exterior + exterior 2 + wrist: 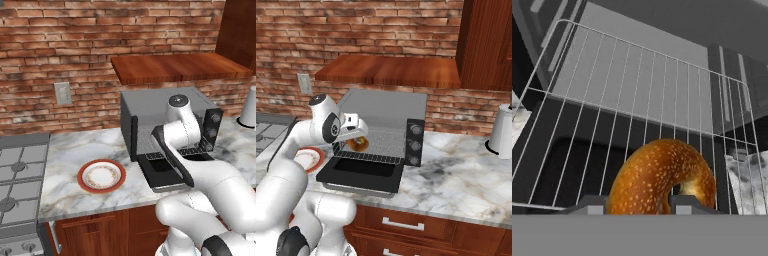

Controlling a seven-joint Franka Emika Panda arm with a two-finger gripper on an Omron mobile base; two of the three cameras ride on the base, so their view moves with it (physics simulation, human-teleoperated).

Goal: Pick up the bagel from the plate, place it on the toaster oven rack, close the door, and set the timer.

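While the bagel hangs pinched between the fingers, narrowed onto its sides, it sits above the front part of the toaster oven rack, which looks pulled out over the lowered door. Released from here, it could land near the front bar of the rack and roll or tip off onto the door glass, since it is held on edge and not flat. A push further in risks knocking the wires or the roof of the toaster oven. The arm reaches forward from the base, elbow bent, the hand angled down toward the oven mouth. The plate lies bare on the marble surface, left of the oven.
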